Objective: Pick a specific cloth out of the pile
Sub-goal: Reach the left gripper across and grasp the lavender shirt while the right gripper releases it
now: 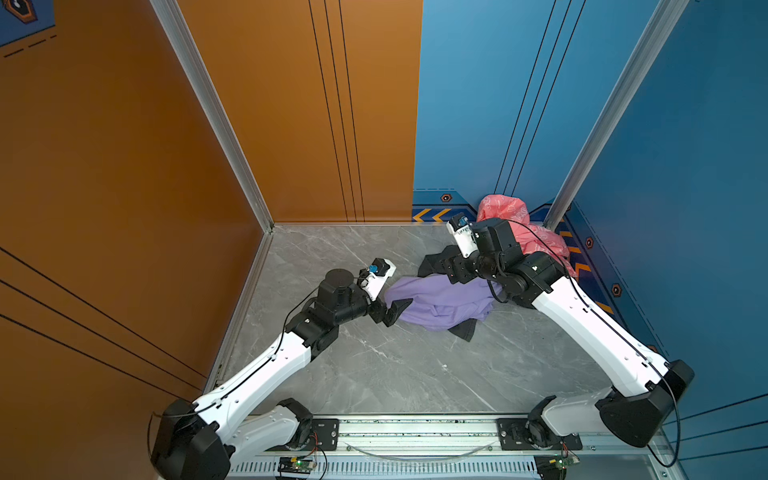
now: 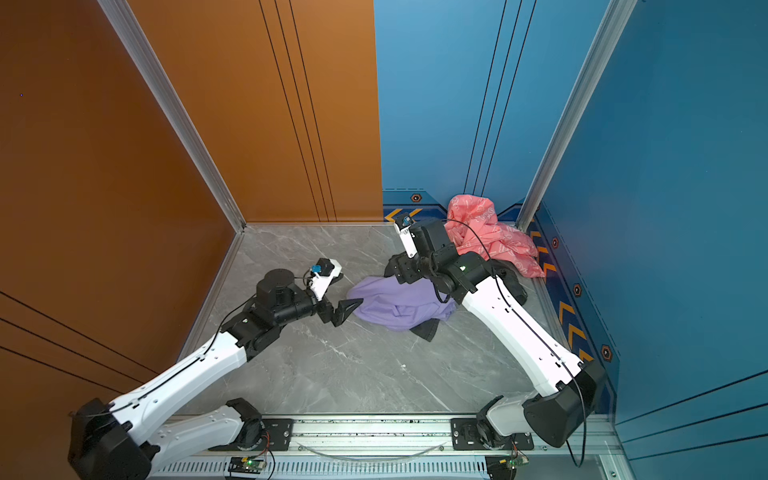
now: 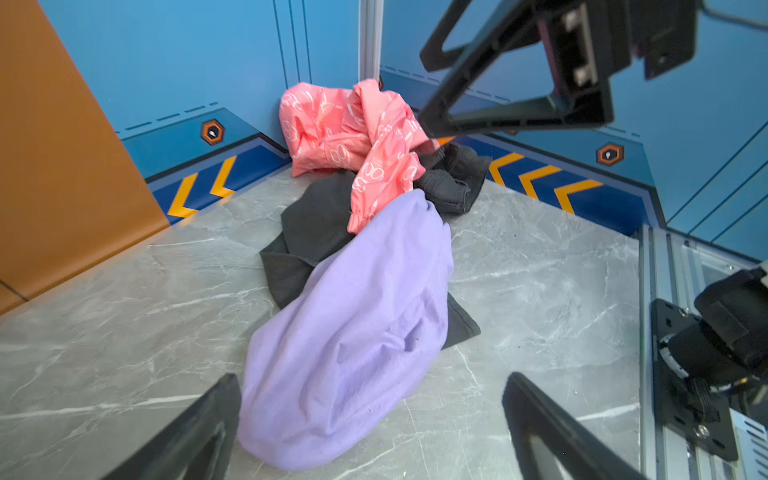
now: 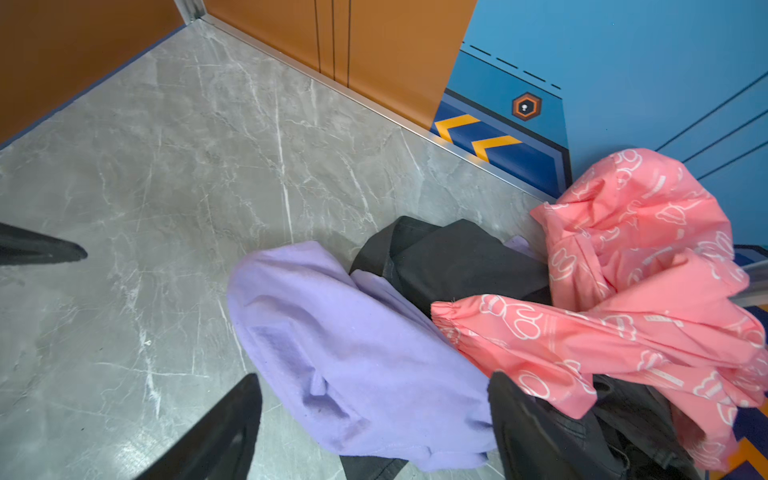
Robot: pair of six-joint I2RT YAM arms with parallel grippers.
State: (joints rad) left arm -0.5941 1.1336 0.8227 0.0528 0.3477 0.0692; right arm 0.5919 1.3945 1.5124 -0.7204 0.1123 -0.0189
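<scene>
Enclosure, seen from above. A grey marble-patterned floor (image 1: pixel 374 374) was bounded by orange wall panels (image 1: pixel 104 166) at left and rear-left, and by blue wall panels (image 1: pixel 478 104) at rear-right and right. The walls met at two aluminium corner posts (image 1: pixel 210 104). A dark blue skirting band with yellow chevrons (image 1: pixel 432 215) and orange hexagon badges (image 1: pixel 446 198) ran along the foot of the blue walls. An aluminium rail (image 1: pixel 415 428) edged the near side. Lighting was even.

Read no words or numbers. Noted only yellow chevrons (image 4: pixel 494 142) and a hexagon badge (image 4: pixel 526 106) on the blue wall band (image 4: pixel 528 162).
</scene>
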